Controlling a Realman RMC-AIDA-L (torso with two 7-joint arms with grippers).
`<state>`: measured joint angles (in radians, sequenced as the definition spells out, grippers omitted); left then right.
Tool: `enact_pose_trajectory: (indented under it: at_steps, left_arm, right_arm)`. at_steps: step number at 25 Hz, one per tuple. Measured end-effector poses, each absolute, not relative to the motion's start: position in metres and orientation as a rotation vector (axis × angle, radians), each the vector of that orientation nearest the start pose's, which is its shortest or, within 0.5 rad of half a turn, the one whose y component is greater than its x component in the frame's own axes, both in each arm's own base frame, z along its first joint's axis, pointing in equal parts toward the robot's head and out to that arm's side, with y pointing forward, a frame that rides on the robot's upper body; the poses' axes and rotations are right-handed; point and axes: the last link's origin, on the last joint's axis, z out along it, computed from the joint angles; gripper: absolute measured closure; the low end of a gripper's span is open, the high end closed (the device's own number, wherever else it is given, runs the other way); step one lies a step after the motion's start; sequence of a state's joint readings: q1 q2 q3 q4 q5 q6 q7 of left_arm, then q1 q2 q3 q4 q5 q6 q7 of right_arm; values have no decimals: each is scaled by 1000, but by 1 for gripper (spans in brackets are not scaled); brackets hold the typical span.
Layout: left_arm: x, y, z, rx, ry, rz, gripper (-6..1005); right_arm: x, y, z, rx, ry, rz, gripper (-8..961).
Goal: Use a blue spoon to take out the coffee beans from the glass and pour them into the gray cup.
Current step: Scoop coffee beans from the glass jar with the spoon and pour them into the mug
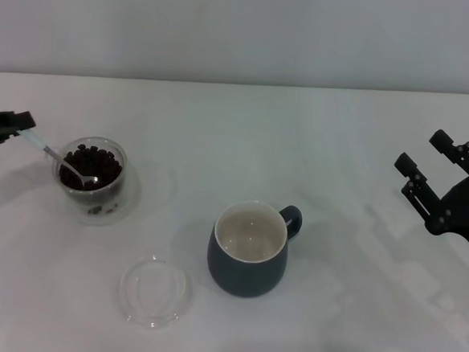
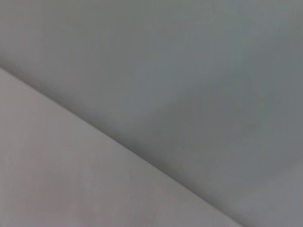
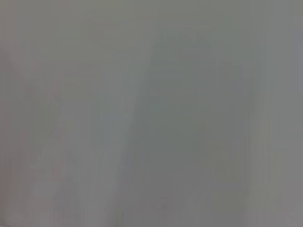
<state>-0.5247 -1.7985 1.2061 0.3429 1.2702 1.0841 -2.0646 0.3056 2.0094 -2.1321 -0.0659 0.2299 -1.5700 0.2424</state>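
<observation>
In the head view, the glass (image 1: pixel 110 203) stands at the left of the table with the coffee beans (image 1: pixel 100 163) inside. The blue spoon (image 1: pixel 55 156) slants into it, its metal bowl resting on the beans and its pale handle pointing left. My left gripper (image 1: pixel 19 124) sits at the far left edge, shut on the end of that handle. The gray cup (image 1: pixel 247 267) stands at the centre, cream inside, empty, with its handle to the right. My right gripper (image 1: pixel 421 151) hangs open and empty at the far right, above the table. Both wrist views show only blank surface.
A flat shallow clear round dish (image 1: pixel 154 292) lies on the white table (image 1: pixel 343 232) in front of the glass and left of the gray cup. A grey wall runs along the back.
</observation>
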Motion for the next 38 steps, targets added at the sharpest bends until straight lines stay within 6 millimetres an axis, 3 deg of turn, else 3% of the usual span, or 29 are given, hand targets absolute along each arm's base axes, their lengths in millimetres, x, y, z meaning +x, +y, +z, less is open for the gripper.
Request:
enact_pose_trajectory:
  at_steps: [10, 24, 30, 38]
  left_arm:
    - [-352, 355, 63, -1677, -1868, -1065, 869]
    - [-357, 337, 68, -1579, -1901, -1235, 869]
    - [-357, 328, 72, -1586, -1871, -1301, 870]
    - [-340, 331, 67, -1706, -1842, -1324, 870]
  right_arm:
    - [329, 260, -3, -1923, 224, 843, 388]
    - [334, 259, -6, -1933, 246, 808, 387]
    - [334, 258, -6, -1934, 247, 809, 387]
    - [333, 258, -6, -1933, 244, 816, 388]
